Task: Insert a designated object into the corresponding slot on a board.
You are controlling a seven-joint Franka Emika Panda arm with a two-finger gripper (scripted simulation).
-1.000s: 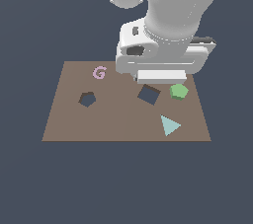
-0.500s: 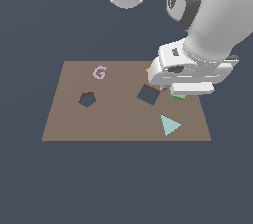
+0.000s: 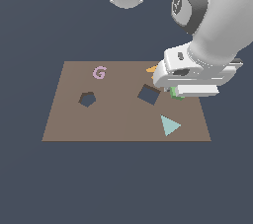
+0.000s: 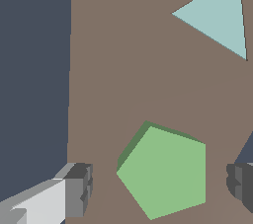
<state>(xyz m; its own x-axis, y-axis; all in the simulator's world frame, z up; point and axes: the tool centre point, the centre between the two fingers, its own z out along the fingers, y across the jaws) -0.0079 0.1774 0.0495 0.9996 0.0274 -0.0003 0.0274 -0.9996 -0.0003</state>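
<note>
Green pentagon block [image 4: 165,171] lies flat on board [image 3: 118,119], mostly hidden in exterior view | pentagon slot [image 3: 87,99] well apart toward exterior view's left, beyond square hole [image 3: 148,94] | gripper [image 4: 160,183] spread, fingers straddling block, apparently untouched | risk: off-centre closing may twist block, so corners jam at slot.

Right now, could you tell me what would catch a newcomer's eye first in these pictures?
The big white arm fills the exterior view's right, its gripper open above the green pentagon block lying flat on the brown board. Two dark holes break the board: a pentagon hole and a square hole, with a teal triangle nearby.
</note>
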